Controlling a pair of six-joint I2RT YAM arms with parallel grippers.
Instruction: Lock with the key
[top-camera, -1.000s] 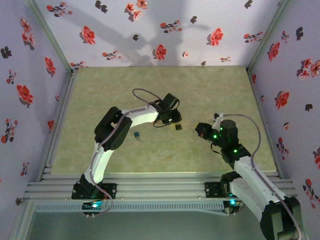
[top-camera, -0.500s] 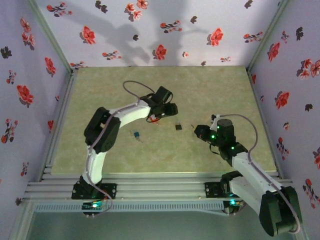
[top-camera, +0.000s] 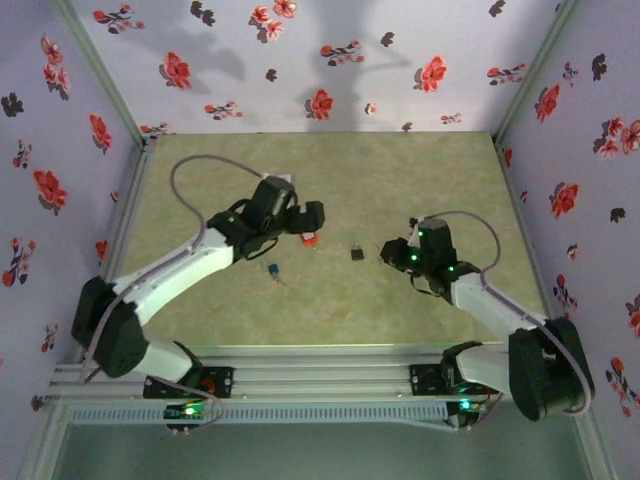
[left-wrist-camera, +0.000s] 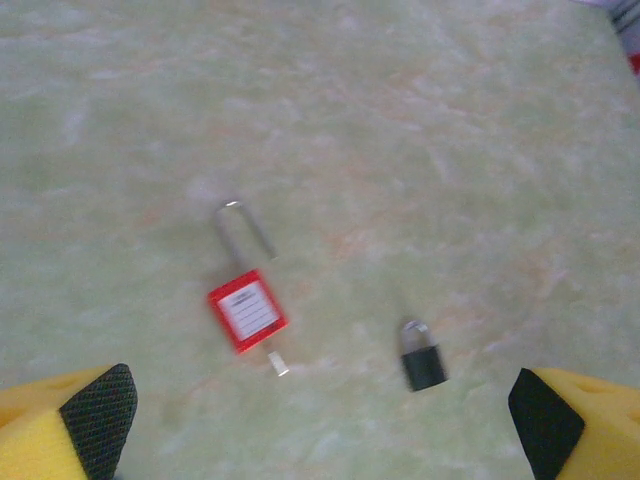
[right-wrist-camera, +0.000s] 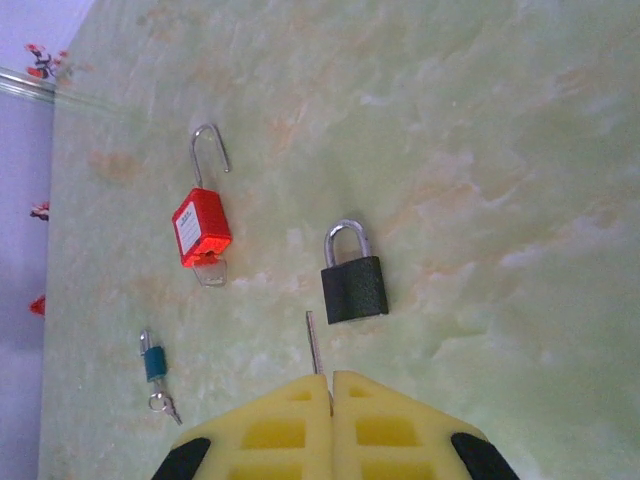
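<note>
Nearest, the right jaws are pressed fully together on the key (right-wrist-camera: 314, 345). Its thin metal shaft sticks out past the yellow fingertips (right-wrist-camera: 270, 425), its head is hidden between them, and its tip is just beside the black padlock (right-wrist-camera: 354, 275). Off to the left, a small blue padlock with keys attached lies on the counter (right-wrist-camera: 500, 150). Farther out, the red padlock (right-wrist-camera: 201, 228) lies flat with its long shackle hooked open. Beyond it the left jaws are spread wide, holding nothing, above the red and black padlocks.
</note>
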